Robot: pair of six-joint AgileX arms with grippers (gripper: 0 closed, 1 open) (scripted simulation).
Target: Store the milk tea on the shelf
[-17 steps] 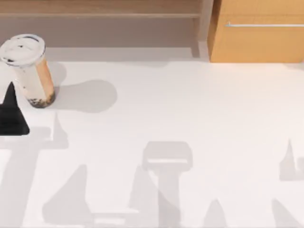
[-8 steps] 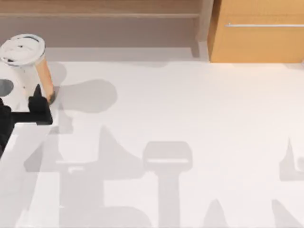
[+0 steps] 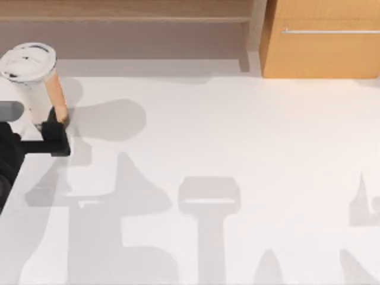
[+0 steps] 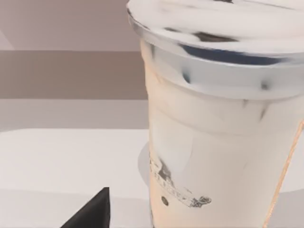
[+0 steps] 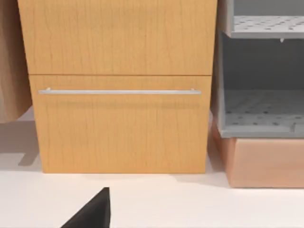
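Spreading white under everything, the tabletop [image 3: 237, 148] meets the shelf [image 3: 130, 21] at its far edge, with the orange-tan cabinet [image 3: 323, 50] just beside the shelf's pale post. Near the shelf's left end the milk tea [image 3: 35, 80] stands upright on the tabletop. Just in front of the milk tea, the left pincer [image 3: 32, 127] sits at the cup's base, one dark finger [image 3: 54, 132] beside it; whether it grips I cannot tell.

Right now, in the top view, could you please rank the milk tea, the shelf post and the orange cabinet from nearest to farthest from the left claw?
1. The milk tea, at the table's far left, right at the left claw.
2. The shelf post, at the back, right of centre.
3. The orange cabinet, back right corner.
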